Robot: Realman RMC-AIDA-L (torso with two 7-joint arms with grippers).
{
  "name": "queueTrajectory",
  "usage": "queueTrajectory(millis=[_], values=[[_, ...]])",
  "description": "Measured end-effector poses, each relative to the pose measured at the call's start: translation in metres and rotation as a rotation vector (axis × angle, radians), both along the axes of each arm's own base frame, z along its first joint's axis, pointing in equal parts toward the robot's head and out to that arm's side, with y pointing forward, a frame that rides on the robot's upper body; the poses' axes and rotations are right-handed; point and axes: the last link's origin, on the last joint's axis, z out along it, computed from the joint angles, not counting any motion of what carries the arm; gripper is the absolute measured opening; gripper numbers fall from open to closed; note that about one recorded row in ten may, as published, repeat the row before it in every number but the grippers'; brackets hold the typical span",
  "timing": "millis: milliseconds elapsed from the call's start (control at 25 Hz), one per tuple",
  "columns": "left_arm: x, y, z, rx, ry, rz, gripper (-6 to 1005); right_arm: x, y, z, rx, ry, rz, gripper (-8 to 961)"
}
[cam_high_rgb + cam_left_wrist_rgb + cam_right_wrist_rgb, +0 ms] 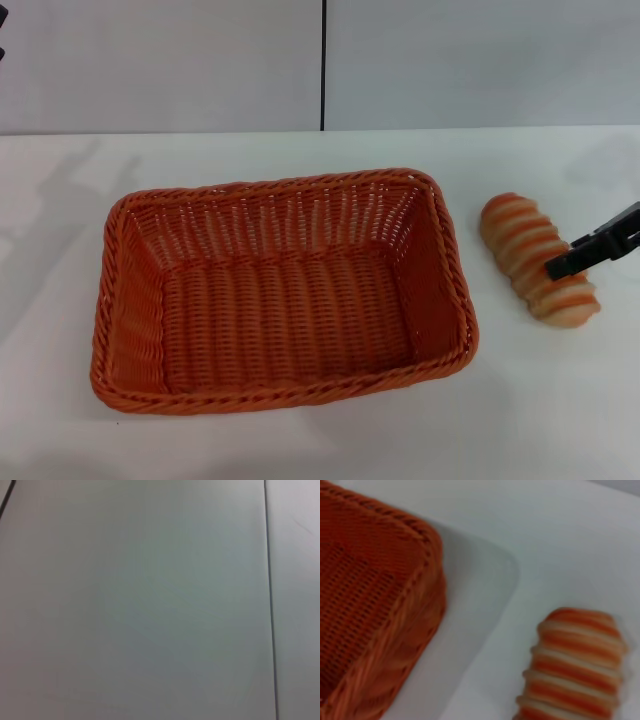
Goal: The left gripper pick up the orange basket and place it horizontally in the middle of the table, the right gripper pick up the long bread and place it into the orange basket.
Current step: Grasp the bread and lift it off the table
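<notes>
Wicker comes first: the large rectangular orange woven basket (280,290) sits nearest the robot, lying lengthwise across the middle of the plain white tabletop (320,440), empty inside. Nothing has been placed in it yet, so the task is not yet done.

Just beside its right end, apart from the rim, lies the oblong loaf of long bread with orange-brown and cream spiral stripes (538,259), flat on the tabletop and angled slightly away from the basket. The black slim right end effector (585,252) reaches in from the right edge and overlaps the loaf's nearer half; whether its fingers are spread around the bread or already pinching it cannot be told from the head view (the right wrist view shows only bread (575,665) and the basket corner (375,605), no fingers). The loaf does not look lifted.

What remains, by my judgement: securing the grip, raising the bread, carrying it leftward over the rim and setting it inside.

The left end effector is out of sight; its wrist camera sees only blank pale surface.
</notes>
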Motion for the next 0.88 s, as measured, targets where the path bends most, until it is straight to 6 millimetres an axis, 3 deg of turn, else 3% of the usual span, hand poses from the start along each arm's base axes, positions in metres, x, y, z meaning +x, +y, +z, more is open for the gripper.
queueTrajectory(millis=[320, 880], values=[[-0.003, -0.002, 0.001, 0.013, -0.017, 0.015, 607, -0.008, -0.002, -0.018, -0.062, -0.027, 0.007, 682], [-0.007, -0.007, 0.0, 0.03, -0.039, 0.038, 606, -0.011, -0.001, -0.024, -0.061, -0.039, 0.011, 679]])
